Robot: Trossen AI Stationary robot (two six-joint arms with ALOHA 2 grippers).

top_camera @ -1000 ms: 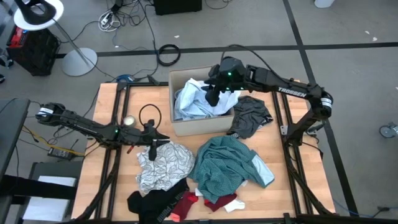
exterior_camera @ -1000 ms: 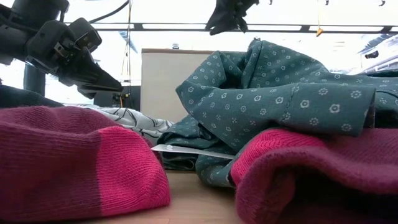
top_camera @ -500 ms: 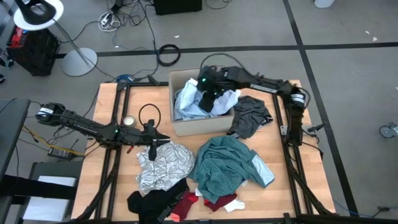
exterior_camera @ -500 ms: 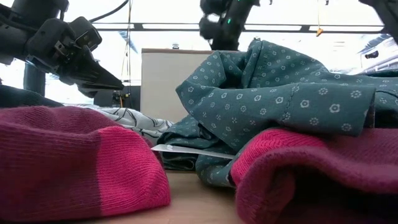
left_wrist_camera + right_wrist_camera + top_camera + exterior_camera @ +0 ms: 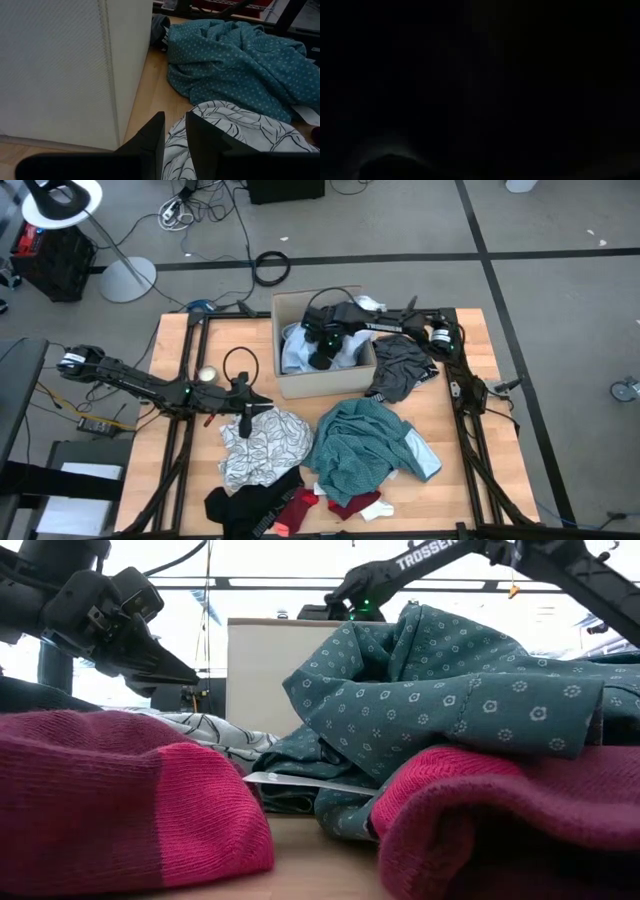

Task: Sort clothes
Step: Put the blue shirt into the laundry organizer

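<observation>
At the near edge of the table (image 5: pixel 470 430) lay the small things: a black garment (image 5: pixel 238 505) at the corner, and beside it the red-and-white socks (image 5: pixel 345 505), their knit cuffs filling the front of the low view (image 5: pixel 130 795). Just behind them spread the teal dotted shirt (image 5: pixel 365 445), heaped and rumpled, touching the silvery white leaf-print top (image 5: pixel 262 445) on its one side. The left gripper (image 5: pixel 247 418) hung over the far edge of that white top, close to the front wall of the cardboard box (image 5: pixel 320 383); its two dark fingers (image 5: pixel 150 137) stood slightly apart with nothing between them, the white cloth lying under their tips. Its arm stretched back low across the table's left side. Farther on, a dark grey garment (image 5: pixel 400 368) lay crumpled just beside the box. Inside the box sat pale blue and striped clothes (image 5: pixel 298 352), bunched up against the walls. The right gripper (image 5: pixel 322 352) was plunged down into that pile, its arm reaching across from the far right side of the table. I could not see its fingers among the cloth; they were pressed together, but I cannot tell whether they pinched anything.
</observation>
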